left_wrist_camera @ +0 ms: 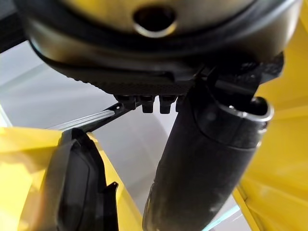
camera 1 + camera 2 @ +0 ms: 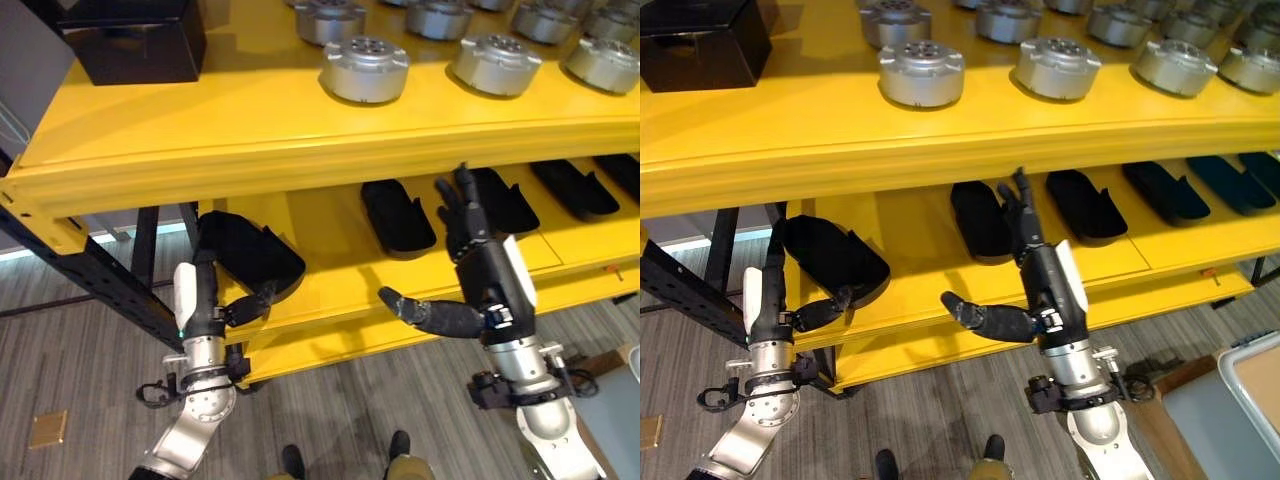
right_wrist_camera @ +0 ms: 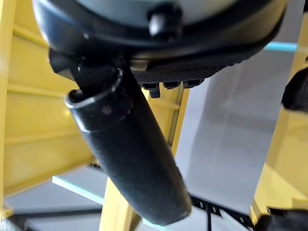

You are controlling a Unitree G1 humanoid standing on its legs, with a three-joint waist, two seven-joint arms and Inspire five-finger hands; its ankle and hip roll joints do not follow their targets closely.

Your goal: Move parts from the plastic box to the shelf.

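Note:
A black oblong part (image 2: pixel 255 255) lies at the left end of the yellow lower shelf (image 2: pixel 320 235). My left hand (image 2: pixel 192 300) stands upright beside it, fingers straight up along its left side, thumb (image 2: pixel 825 312) out in front of its near end. The same part (image 1: pixel 77 187) shows past the straight thumb in the left wrist view. My right hand (image 2: pixel 490 280) is open in front of the lower shelf, fingers pointing up, thumb (image 2: pixel 430 315) out to the left, holding nothing. More black parts (image 2: pixel 397 215) lie in a row further right.
The yellow upper shelf (image 2: pixel 200 110) carries several round silver parts (image 2: pixel 364 70) and a black box (image 2: pixel 130 40) at the far left. A black steel post (image 2: pixel 90 270) holds the shelf's left end. A grey box corner (image 2: pixel 1240 400) shows at the lower right.

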